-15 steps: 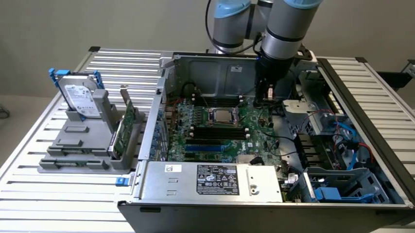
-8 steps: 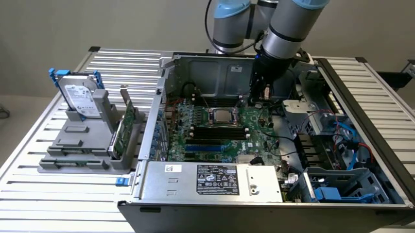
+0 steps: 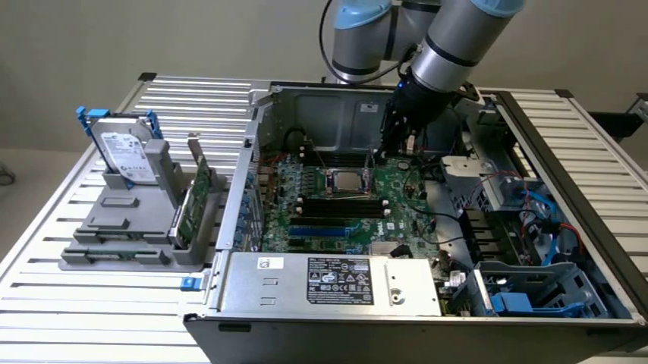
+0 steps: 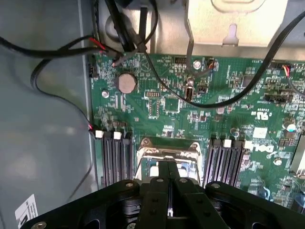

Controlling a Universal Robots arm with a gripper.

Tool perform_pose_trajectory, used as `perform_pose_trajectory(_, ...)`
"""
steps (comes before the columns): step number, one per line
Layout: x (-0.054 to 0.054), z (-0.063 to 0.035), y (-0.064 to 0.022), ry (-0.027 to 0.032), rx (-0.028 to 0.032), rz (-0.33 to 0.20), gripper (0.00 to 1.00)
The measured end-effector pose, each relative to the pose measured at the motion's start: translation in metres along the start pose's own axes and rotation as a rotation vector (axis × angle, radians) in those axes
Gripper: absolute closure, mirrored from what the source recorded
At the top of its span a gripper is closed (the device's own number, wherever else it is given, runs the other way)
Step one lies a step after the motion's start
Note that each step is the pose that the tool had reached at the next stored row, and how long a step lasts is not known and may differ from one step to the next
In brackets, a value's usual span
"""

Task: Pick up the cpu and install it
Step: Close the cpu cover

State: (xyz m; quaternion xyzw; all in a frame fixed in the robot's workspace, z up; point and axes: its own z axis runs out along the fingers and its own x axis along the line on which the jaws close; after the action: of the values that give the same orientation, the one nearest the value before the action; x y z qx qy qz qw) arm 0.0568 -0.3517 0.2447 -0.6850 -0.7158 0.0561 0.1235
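Exterior, nearest: a silver sheet-metal power supply box (image 3: 339, 282) with a black label fills the front of the open grey computer case (image 3: 597, 250), which stands on the white slatted worktop (image 3: 81, 311).
Exterior, cpu (image 3: 347, 181): the small flat square chip with a dull silver top lies inside the dark square socket (image 3: 328, 176) with a metal frame, mid-board.
Exterior, pincer (image 3: 387, 152): black, low inside the case, just beside the socket on the exterior view's right, apart from the cpu.
Wrist, nearest: the black fingers (image 4: 161, 174) are pressed flat together with nothing between them.
Wrist, beyond: their tips hang over the socket, flanked by black memory slots (image 4: 114, 157).
Progress: judging by this, the cpu is already placed. Whether the frame is latched cannot be told.
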Motion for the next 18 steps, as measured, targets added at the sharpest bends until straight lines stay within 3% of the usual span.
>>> perform_pose_trajectory(5,0.001,0.0008,-0.0028,0.0006,0.0764,0.001,0.89)
perform_pose_trajectory(7,0.001,0.0015,-0.0053,0.002,0.1017,0.002,0.89)
perform_pose_trajectory(9,0.002,0.0025,-0.009,0.003,0.1233,0.004,0.89)
perform_pose_trajectory(12,0.002,0.0051,-0.0172,0.0043,0.1418,0.005,0.89)
perform_pose_trajectory(18,0.003,0.0133,-0.0429,0.0046,0.1459,0.006,0.89)
